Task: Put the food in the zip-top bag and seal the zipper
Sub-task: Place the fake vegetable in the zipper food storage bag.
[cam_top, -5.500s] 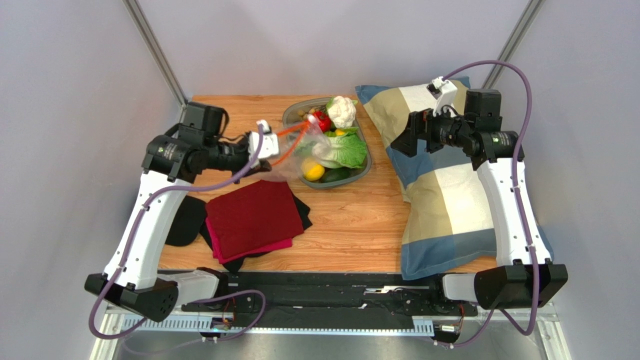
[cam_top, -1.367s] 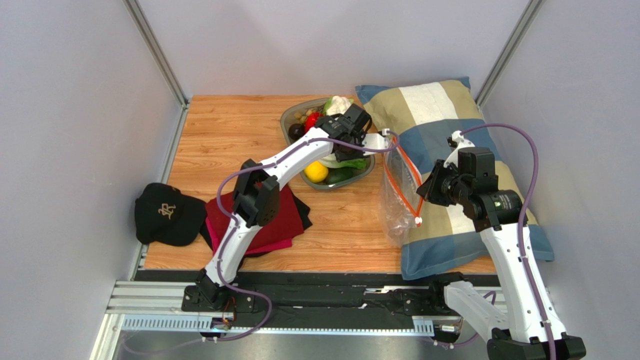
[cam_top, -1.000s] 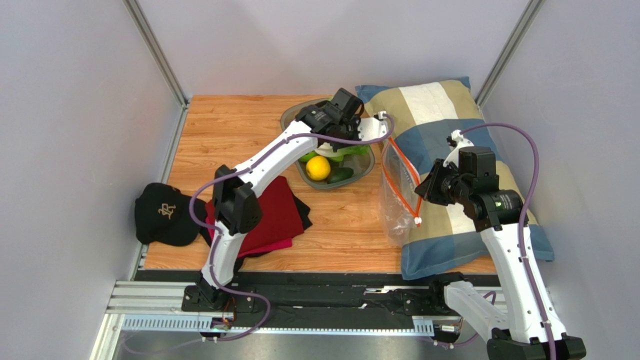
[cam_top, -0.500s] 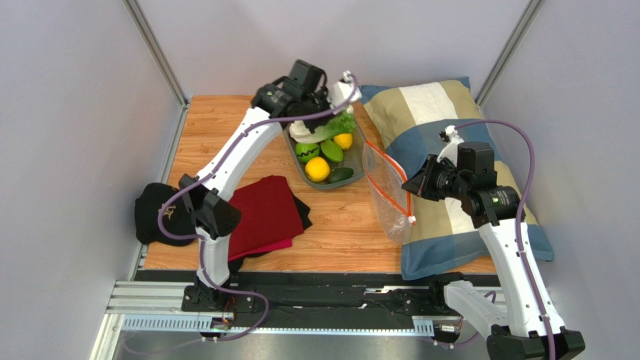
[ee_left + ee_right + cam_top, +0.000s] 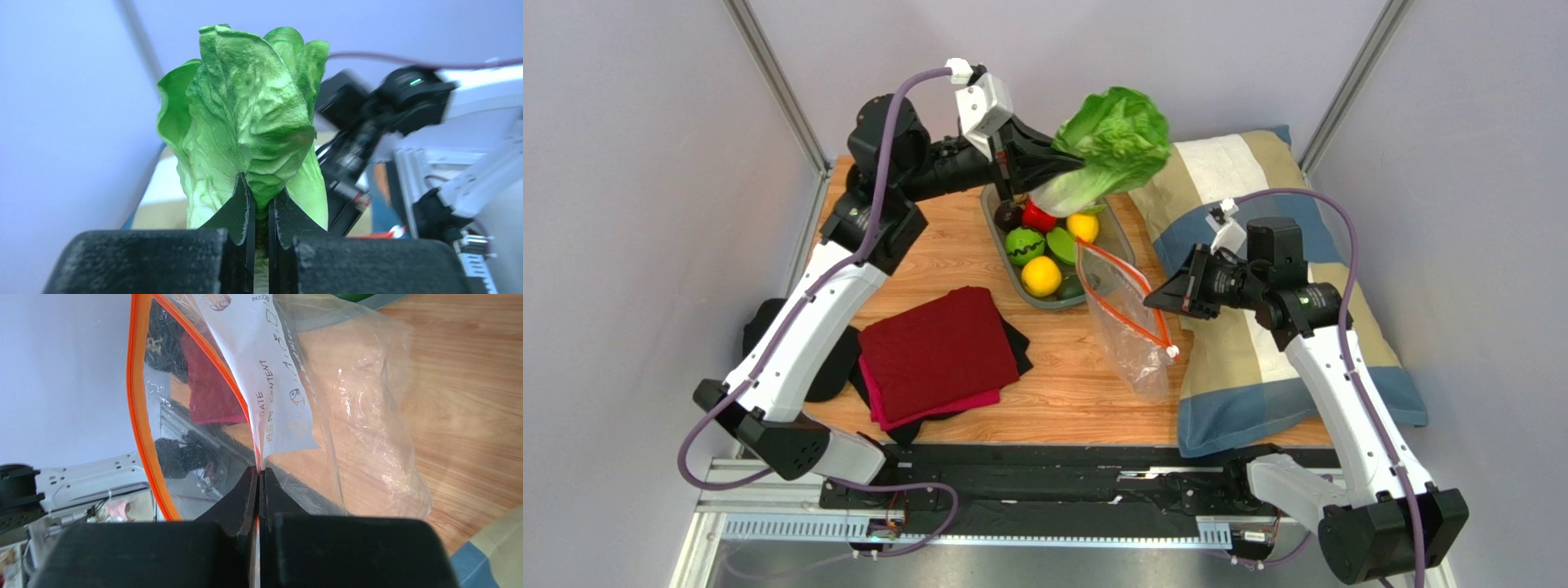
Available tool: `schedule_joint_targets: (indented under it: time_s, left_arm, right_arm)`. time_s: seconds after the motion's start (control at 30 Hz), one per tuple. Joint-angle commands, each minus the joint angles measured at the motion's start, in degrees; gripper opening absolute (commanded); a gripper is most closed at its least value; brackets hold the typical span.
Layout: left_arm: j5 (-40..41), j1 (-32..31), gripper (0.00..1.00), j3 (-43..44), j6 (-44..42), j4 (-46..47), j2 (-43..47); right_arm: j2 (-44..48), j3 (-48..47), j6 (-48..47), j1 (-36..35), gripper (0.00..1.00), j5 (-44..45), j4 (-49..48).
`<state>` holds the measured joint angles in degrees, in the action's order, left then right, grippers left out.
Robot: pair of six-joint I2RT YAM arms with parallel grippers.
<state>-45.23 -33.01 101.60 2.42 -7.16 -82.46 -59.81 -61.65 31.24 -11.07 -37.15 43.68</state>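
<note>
The grey oval tray (image 5: 1053, 301) holds a small yellow fruit (image 5: 1084, 228), a red pepper (image 5: 1038, 218) and glossy green fruits (image 5: 1024, 245). Above its far end the left gripper (image 5: 261, 202) is clamped on the crinkled cabbage (image 5: 245, 122) — green leaf pinched. Right of the tray, the right gripper (image 5: 258, 478) pinches the crinkly clear zip-top bag (image 5: 1124, 331), its orange zipper (image 5: 138, 416) gaping.

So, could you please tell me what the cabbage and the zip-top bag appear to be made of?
The cabbage looks like moulded plastic or rubber, softly matte, veins pressed in. The zip-top bag is thin clear plastic film, glossy, crinkled and see-through.
</note>
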Motion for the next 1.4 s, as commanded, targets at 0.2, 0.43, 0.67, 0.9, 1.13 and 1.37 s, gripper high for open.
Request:
schedule_joint_targets:
  time_s: [0.2, 0.43, 0.67, 0.9, 1.13, 1.37]
  left_arm:
    - [-17.6, -8.5, 0.0, -14.1, 18.1, 38.7, -10.1]
    - [-21.5, -8.6, 0.0, -26.3, 17.9, 44.5, -7.0]
    - [-25.1, -8.4, 0.0, -33.7, 12.9, 37.0, 1.9]
    - [-25.4, -7.6, 0.0, -32.8, -2.3, 16.4, 2.7]
    - [-25.9, -7.2, 0.0, -27.9, -7.6, 16.8, -2.5]
    - [-33.4, -8.9, 0.0, -23.7, -13.7, 14.9, -5.0]
  right_arm:
    - [-1.6, 1.9, 1.0, -0.9, 0.0, -12.7, -8.2]
    - [-1.7, 2.8, 2.2, 0.0, 0.0, -19.5, -11.2]
    - [-3.9, 5.0, 3.2, 3.2, 0.0, -23.3, -12.3]
    - [-3.9, 5.5, 6.5, 4.0, 0.0, -27.1, -17.1]
    - [-3.2, 9.3, 10.9, 2.5, 0.0, -30.4, -22.2]
    - [-4.3, 9.0, 13.1, 2.1, 0.0, -32.1, -24.0]
